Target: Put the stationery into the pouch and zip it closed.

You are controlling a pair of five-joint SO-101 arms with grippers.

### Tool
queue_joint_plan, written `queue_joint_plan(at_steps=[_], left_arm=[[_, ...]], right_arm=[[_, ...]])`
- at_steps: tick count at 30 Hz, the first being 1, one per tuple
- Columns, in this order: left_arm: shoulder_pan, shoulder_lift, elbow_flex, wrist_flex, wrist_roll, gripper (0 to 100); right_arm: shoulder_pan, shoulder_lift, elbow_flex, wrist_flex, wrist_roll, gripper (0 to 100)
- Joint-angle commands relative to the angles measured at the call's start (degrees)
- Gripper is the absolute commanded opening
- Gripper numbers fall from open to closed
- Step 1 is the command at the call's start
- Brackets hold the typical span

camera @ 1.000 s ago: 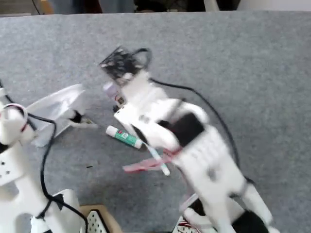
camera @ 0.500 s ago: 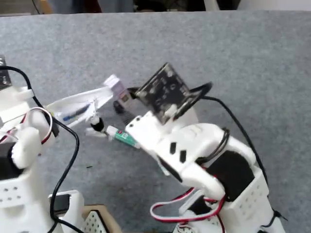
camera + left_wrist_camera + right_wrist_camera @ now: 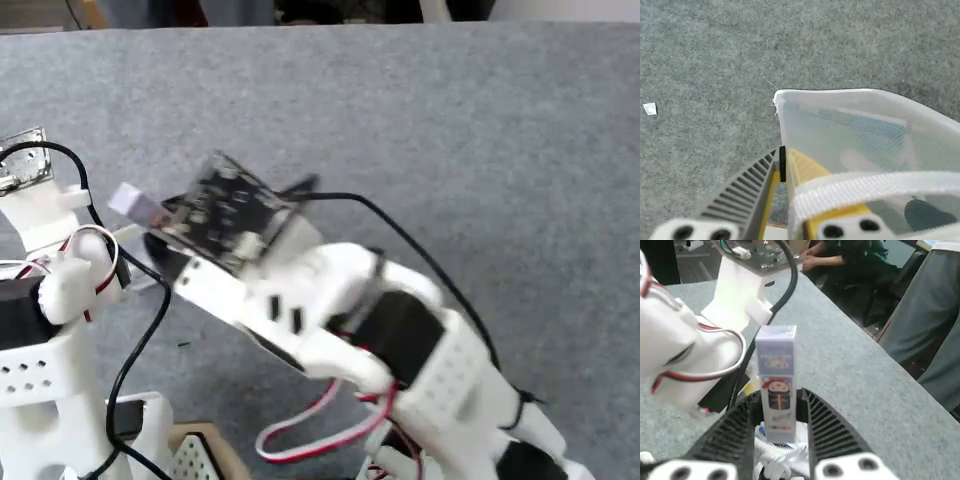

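Grey felt-like cloth over the table [image 3: 700,60], matt and fuzzy. Translucent fine woven mesh for the pouch [image 3: 855,135], edged with woven white cloth tape. Glossy printed card on the small box [image 3: 776,365]. Ribbed matt black plastic on the right gripper [image 3: 780,399]; smooth white plastic along the right arm [image 3: 330,300].

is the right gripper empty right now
No, the right gripper is shut on a small purple-and-white box that sticks up out of it.
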Motion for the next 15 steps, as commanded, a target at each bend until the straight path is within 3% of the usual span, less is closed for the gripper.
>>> queue_joint_plan(at_steps=[1,5,15], left_arm=[[0.3,-1.0,-0.7,0.1,-0.5,3],[0.4,-1.1,-2.2,0.1,1.8,3],[0.3,-1.2,-3.0,0.0,2.3,3]], right_arm=[[-0.8,1.5,-3.6,-1.3,-0.8,1.2],[-0.4,1.9,-2.8,-1.8,-8.8,1.2],[2.5,1.8,5.3,-4.5,-20.6,1.2]])
